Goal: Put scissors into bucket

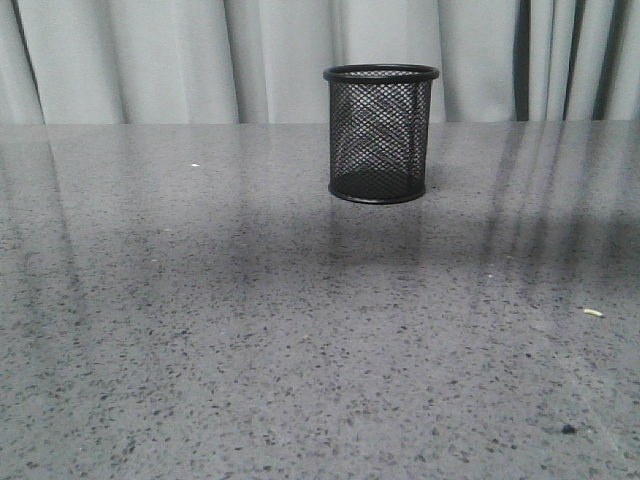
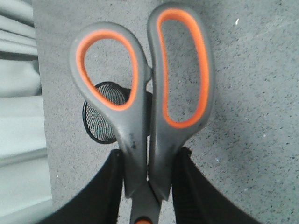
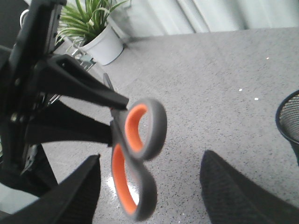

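- At the centre of the left wrist view the scissors point(image 2: 145, 107) fill the frame, their grey handles and orange-lined loops pointing to the top edge; the blades run off the bottom edge and cannot be seen.
- Clamped on either side of the handles just above the pivot, the left gripper point(image 2: 148, 179) holds them tight between its two black fingers point(image 2: 110, 186), which are cut off by the bottom edge.
- Behind the scissors, at left centre of that view, the bucket point(image 2: 103, 119) lies partly hidden by the rounder loop; only its rim and some mesh show.
- Seen from the right wrist view, the scissors point(image 3: 135, 154) hang at lower centre, loops blurred, gripped by the left arm's dark fingers reaching in from the upper left.
- Along the bottom of the same view the right gripper point(image 3: 149, 196) stands wide apart with nothing between its fingers; the tips are in frame, blurred.
- At the right edge of that view a slice of the bucket point(image 3: 289, 116) shows, the rest cut off.
- Over in the front view the bucket point(image 1: 381, 133) stands upright at upper centre on the speckled grey table point(image 1: 250, 350); neither arm nor scissors appear there.
- A potted plant point(image 3: 96, 28) sits at the upper left of the right wrist view, beyond the table.
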